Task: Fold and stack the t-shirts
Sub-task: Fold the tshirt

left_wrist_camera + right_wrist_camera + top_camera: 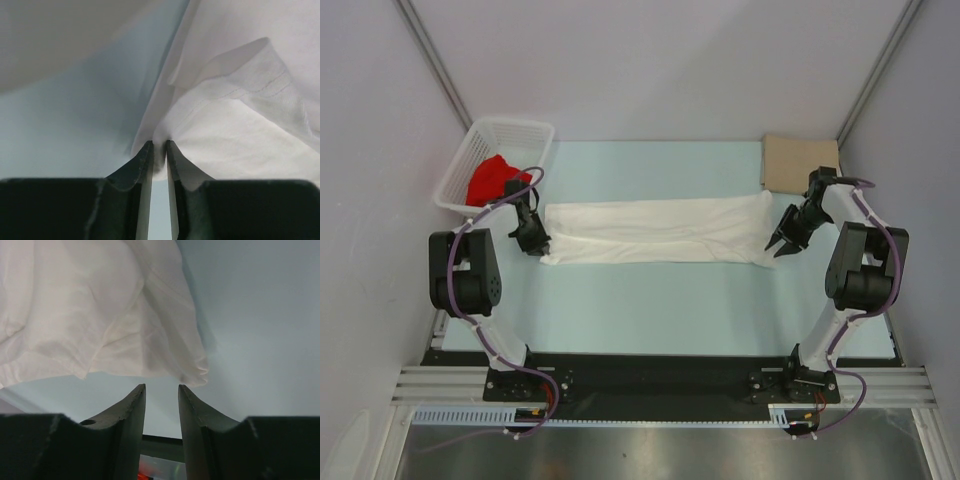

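The white t-shirt (660, 232) lies folded into a long strip across the middle of the table. My left gripper (537, 244) is at its left end, shut on a pinch of the white cloth (225, 135). My right gripper (780, 245) is open and empty just off the strip's right end; the cloth's edge (195, 370) hangs just beyond its fingertips. The tan t-shirt (798, 163) lies as a flat rectangle at the back right. The red t-shirt (492, 180) is bunched in the basket.
The white lattice basket (510, 132) stands at the back left corner. Grey walls close in the table on three sides. The black rail with the arm bases (650, 375) runs along the near edge.
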{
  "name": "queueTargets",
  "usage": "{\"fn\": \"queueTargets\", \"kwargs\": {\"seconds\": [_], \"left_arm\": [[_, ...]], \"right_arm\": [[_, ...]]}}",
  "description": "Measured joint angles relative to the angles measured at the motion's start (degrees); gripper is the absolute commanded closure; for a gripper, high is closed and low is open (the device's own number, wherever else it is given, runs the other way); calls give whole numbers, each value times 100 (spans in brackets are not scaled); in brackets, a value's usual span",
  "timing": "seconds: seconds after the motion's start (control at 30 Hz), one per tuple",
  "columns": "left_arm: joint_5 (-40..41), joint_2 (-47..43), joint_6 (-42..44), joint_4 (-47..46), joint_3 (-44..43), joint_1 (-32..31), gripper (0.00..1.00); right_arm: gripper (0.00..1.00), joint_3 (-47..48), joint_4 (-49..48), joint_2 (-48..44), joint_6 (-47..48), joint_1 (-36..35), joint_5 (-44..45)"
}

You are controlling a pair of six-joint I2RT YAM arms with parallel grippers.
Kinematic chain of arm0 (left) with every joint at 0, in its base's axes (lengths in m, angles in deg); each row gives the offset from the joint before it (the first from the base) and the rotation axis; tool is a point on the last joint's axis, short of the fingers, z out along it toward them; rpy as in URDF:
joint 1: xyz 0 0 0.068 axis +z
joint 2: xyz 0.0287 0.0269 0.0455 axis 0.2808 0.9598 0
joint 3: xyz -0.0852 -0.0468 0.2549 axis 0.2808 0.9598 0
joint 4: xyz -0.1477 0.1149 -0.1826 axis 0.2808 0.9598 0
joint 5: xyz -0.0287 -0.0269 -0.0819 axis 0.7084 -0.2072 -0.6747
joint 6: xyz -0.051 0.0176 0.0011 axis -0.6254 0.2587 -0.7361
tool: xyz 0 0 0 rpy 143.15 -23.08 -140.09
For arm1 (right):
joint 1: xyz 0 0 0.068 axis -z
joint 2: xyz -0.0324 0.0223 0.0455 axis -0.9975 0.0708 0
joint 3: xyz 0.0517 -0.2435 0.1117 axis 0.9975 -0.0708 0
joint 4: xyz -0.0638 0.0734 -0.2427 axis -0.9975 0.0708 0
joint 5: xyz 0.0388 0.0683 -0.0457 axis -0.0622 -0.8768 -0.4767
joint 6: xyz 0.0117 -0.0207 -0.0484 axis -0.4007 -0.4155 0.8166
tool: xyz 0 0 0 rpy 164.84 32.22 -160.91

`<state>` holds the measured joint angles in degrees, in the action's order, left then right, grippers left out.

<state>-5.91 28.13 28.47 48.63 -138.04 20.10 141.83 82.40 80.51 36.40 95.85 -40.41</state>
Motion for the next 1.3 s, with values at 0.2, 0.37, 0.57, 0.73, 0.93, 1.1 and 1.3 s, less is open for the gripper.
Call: {"fn": "queueTargets", "kwargs": {"seconds": [0.2, 0.37, 0.57, 0.73, 0.93, 1.1, 1.3], "left_arm": [[39, 0, 0, 9, 0, 0, 89], [59, 0, -15, 22, 0, 0, 99], [70, 0, -44, 39, 0, 0, 100], [87, -2, -55, 72, 0, 0, 100], [199, -59, -201, 122, 72, 28, 100], [293, -195, -413, 138, 256, 129, 100], [310, -334, -660, 146, 483, 214, 100]], "right_arm": [[55, -39, 31, 4, 20, 0, 295], [54, -140, 26, 13, 109, 0, 476], [65, -190, -50, 144, 188, -24, 645], [99, -247, -120, 221, 271, -76, 743], [100, -363, -170, 258, 260, -177, 1172], [100, -542, -214, 238, 258, -343, 2081], [100, -691, -190, 221, 221, -461, 2673]]}}
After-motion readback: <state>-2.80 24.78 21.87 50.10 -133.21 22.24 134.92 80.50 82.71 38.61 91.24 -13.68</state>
